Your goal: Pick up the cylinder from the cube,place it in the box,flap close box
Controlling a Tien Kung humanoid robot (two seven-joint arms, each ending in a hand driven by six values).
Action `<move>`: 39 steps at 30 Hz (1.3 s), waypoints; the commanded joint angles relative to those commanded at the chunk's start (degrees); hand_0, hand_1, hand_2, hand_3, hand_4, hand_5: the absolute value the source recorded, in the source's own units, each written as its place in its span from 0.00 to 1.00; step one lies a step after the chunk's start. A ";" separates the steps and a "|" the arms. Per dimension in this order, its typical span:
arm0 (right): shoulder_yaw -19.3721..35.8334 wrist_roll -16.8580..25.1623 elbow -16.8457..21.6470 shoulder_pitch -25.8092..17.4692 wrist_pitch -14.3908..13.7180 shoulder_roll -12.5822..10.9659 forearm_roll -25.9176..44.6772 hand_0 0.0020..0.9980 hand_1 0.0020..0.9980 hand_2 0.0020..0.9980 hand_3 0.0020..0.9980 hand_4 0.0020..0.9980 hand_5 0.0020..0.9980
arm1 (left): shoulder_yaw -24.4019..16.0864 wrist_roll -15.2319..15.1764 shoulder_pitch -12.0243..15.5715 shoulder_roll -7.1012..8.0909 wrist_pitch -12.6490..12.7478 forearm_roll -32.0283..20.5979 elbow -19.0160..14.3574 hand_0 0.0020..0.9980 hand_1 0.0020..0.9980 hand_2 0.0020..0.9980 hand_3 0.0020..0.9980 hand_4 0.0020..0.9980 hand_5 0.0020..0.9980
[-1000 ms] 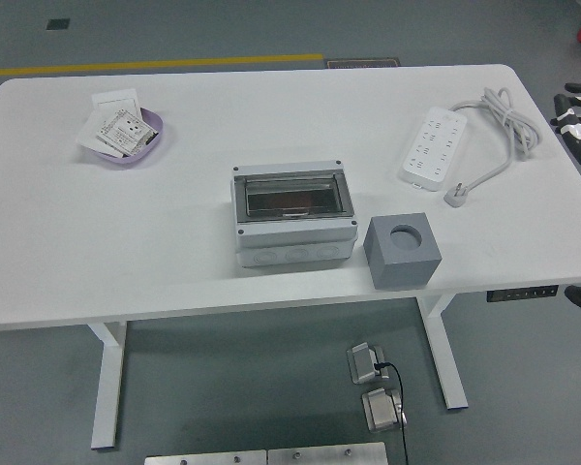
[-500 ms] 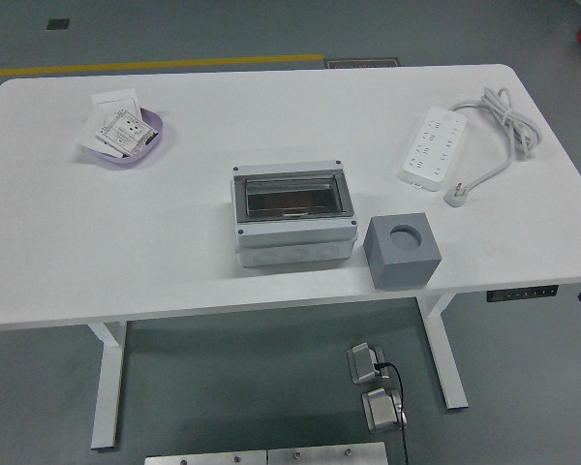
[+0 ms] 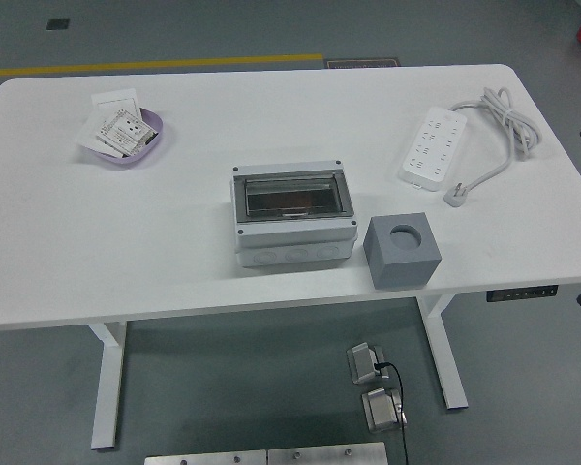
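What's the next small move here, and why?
Probably none; the task looks finished. The cube shows an empty hole, the box has its clear flap down with something reddish inside, and no cylinder lies on the table.

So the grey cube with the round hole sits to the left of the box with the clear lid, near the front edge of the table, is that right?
Not quite. The head view shows the grey cube to the right of the box, not the left. The rest holds: it has a round hole in its top, the box has a clear lid, and the cube sits near the front edge of the table.
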 joint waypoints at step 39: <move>-0.60 1.39 -1.07 -1.75 0.79 3.14 2.38 0.44 0.46 0.59 0.66 0.77 0.46 | 0.48 0.17 -0.09 0.31 0.39 -1.01 0.00 0.78 0.78 0.75 0.59 0.70 0.08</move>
